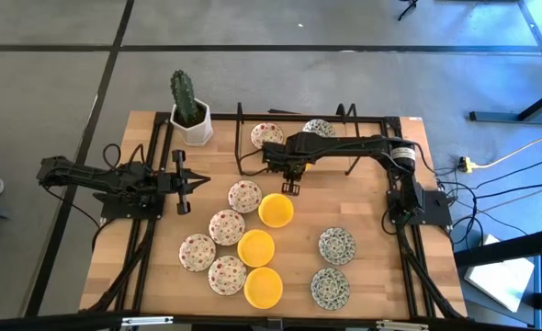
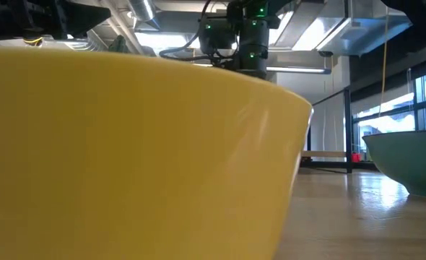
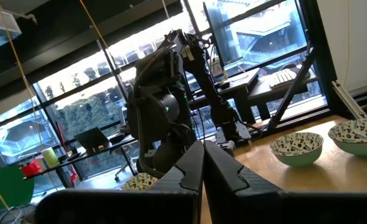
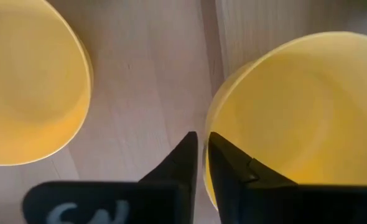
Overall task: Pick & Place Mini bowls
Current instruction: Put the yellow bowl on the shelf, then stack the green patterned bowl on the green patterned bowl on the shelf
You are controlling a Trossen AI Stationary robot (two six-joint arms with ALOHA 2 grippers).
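Above the wooden counter, the right pincer hangs slightly open beside a round yellow mini bowl; the left pincer waits closed.

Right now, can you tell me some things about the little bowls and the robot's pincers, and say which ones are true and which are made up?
1. Four plain yellow bowls lie on the table. True.
2. The cactus pot stands at the middle of the table. False: it stands at a far corner, on the left arm's side.
3. The right pincer is over the rim of a yellow bowl. True.
4. The left pincer holds a speckled bowl. False: it is shut and holds nothing.
5. All the bowls are stacked in one pile. False: they lie spread out.
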